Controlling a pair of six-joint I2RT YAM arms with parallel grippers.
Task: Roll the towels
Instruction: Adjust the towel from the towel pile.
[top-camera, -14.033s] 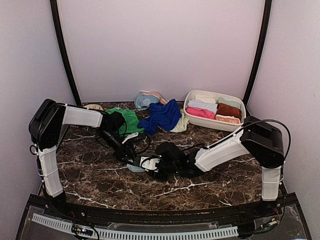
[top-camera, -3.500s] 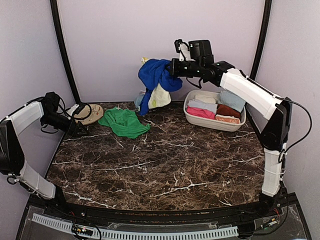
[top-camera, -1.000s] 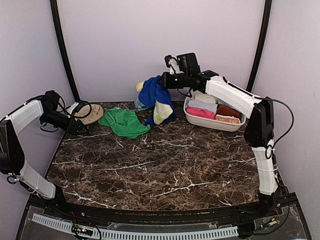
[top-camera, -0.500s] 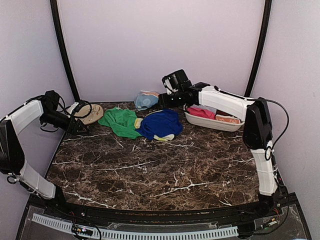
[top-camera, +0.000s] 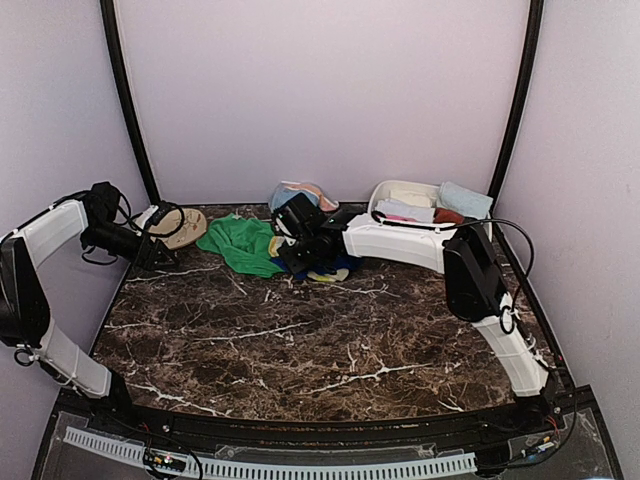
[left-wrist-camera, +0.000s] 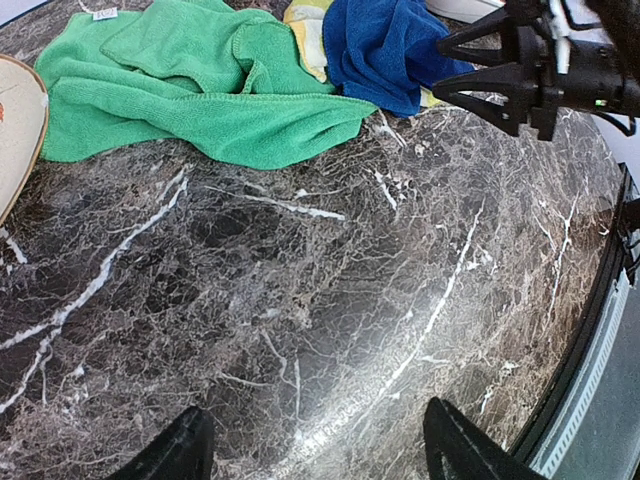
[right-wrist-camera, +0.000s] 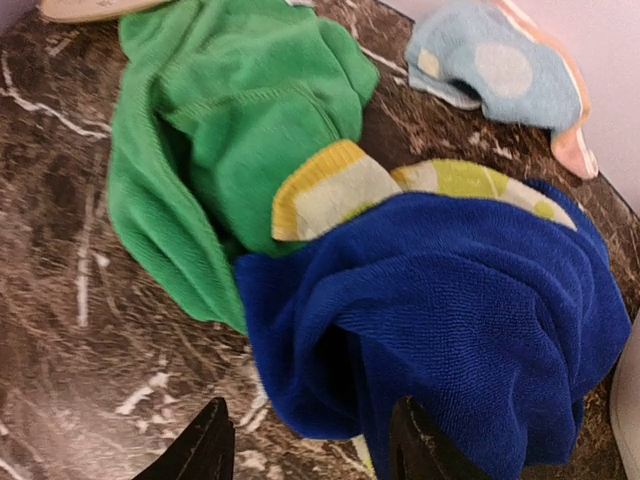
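A royal blue towel (right-wrist-camera: 470, 320) lies crumpled on a pale yellow-green patterned towel (right-wrist-camera: 340, 195), next to a spread green towel (right-wrist-camera: 240, 130). A light blue towel (right-wrist-camera: 490, 70) lies behind them. My right gripper (right-wrist-camera: 312, 445) is open, low over the blue towel's near edge, which lies between its fingers. In the top view the right gripper (top-camera: 295, 250) covers most of the blue towel (top-camera: 345, 262), beside the green towel (top-camera: 245, 245). My left gripper (left-wrist-camera: 315, 455) is open and empty over bare table, at the far left in the top view (top-camera: 160, 262).
A white oval basin (top-camera: 385, 190) with rolled towels stands at the back right. A tan round disc (top-camera: 185, 225) lies at the back left near my left gripper. The marble table (top-camera: 320, 340) stretches toward the front.
The right arm has lowered the blue and patterned towels from the air onto the table beside the green towel, let go, and come down over the pile. The left arm has risen and moved toward the back left.
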